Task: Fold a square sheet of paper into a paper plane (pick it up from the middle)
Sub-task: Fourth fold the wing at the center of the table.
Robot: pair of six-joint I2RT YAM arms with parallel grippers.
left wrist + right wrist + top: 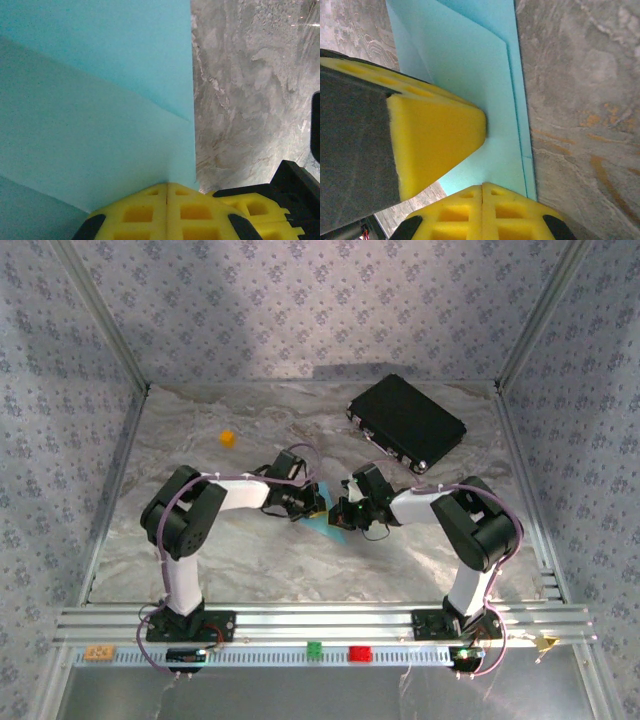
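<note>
The light-blue square sheet of paper (326, 526) lies flat on the marble table (250, 565) between my two arms, folded into overlapping layers with straight creases (485, 75). I cannot make out a paper plane's pointed tip. My left gripper (166, 186) is shut, its yellow tips resting on the paper (100, 100) near its right edge. From the right wrist view its yellow fingers (440, 130) press down on the sheet. My right gripper (482, 187) is also shut, its tips touching the paper's near end. Both grippers (318, 508) (342, 514) meet over the sheet.
A black rectangular case (405, 423) lies at the back right. A tiny orange cube (227, 438) sits at the back left. Patterned walls and metal posts enclose the table on three sides. Small green and red blocks (314, 650) sit on the front rail.
</note>
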